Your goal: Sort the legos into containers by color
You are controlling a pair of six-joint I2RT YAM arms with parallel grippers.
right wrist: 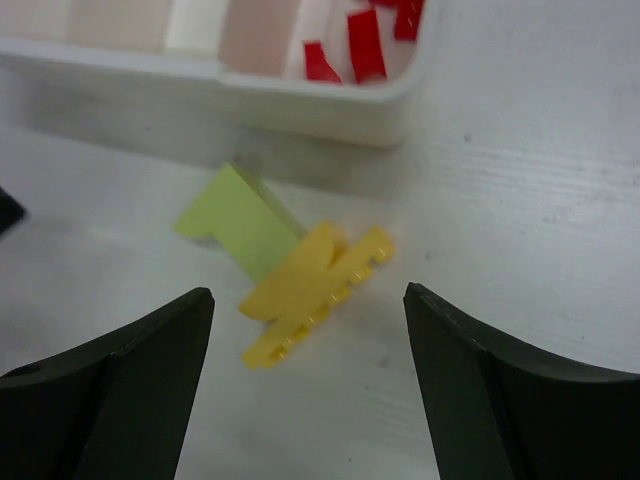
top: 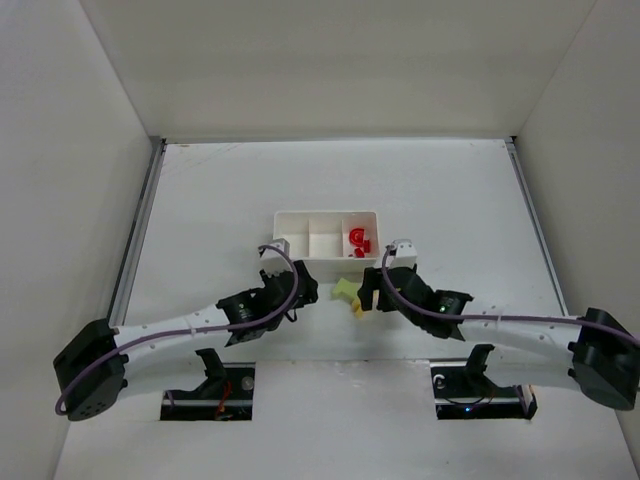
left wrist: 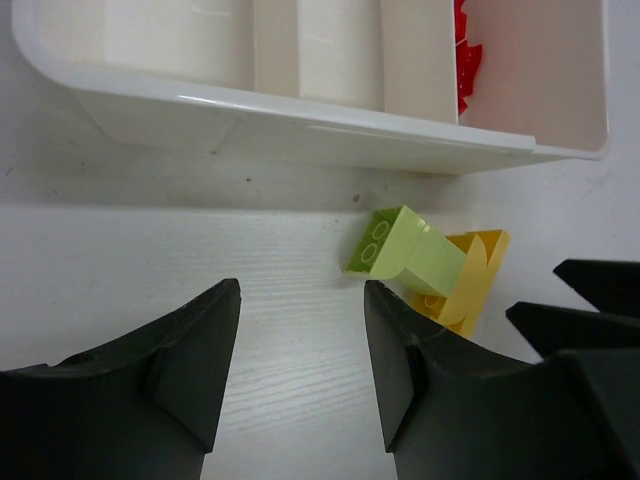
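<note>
A white tray holds three containers in a row. The right one has red legos in it, which also show in the wrist views. The left and middle containers look bare. Just in front of the tray a light green lego leans on a yellow lego. My left gripper is open over bare table, left of the pair. My right gripper is open wide, with the yellow lego lying untouched just ahead of its fingertips.
White walls close in the table on three sides, with metal rails along the left and right edges. The two grippers face each other closely across the lego pair. The right gripper's dark fingers show at the edge of the left wrist view.
</note>
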